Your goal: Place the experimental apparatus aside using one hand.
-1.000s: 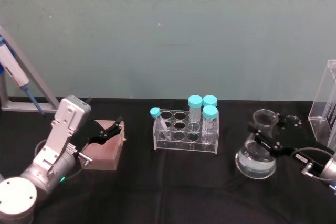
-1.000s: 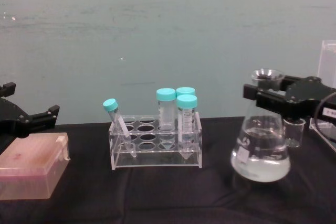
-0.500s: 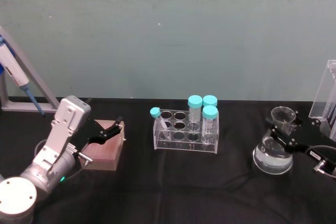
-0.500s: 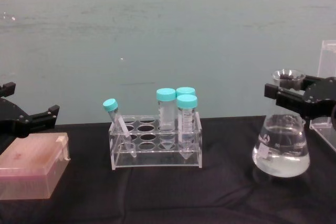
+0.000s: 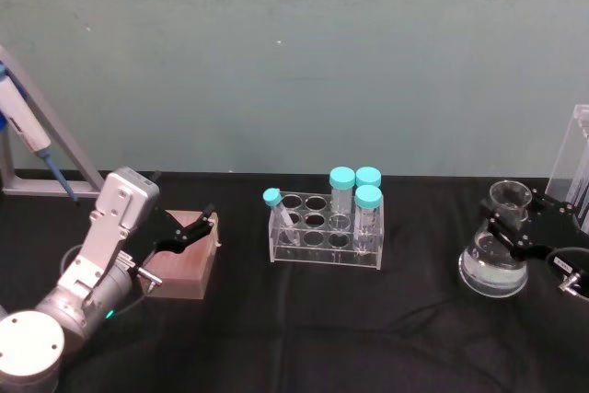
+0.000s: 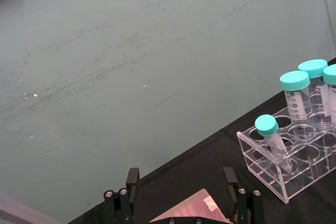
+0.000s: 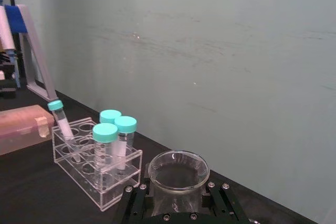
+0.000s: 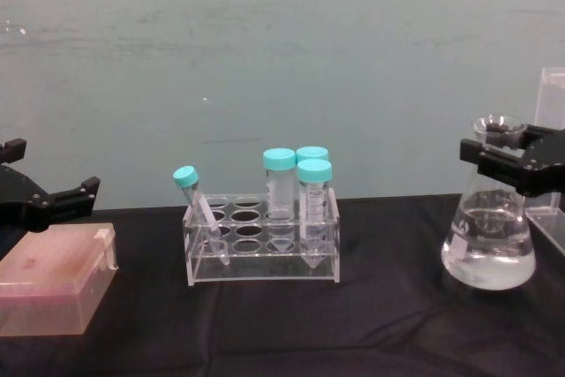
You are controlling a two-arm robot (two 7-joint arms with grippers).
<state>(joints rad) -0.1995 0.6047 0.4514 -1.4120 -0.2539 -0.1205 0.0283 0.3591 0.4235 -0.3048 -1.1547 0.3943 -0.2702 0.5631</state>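
Conical flask [image 5: 495, 264] has travelled rightward with the right gripper [image 5: 512, 235] over the last second — now beside the tall acrylic stand [image 5: 575, 170], well clear of the tube rack [image 5: 327, 232]; relocation looks nearly done, release pending. Fingers clamped on the flask neck; base low over the black cloth, contact uncertain. Flask about a third full of clear liquid. Rack holds four teal-capped tubes, one tilted. Left gripper [image 8: 48, 200] — jaws apart, idle over the pink box [image 8: 53, 289].

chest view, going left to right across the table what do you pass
left end effector → pink box → tube rack → flask, with the right end effector at its neck → clear stand at the right edge
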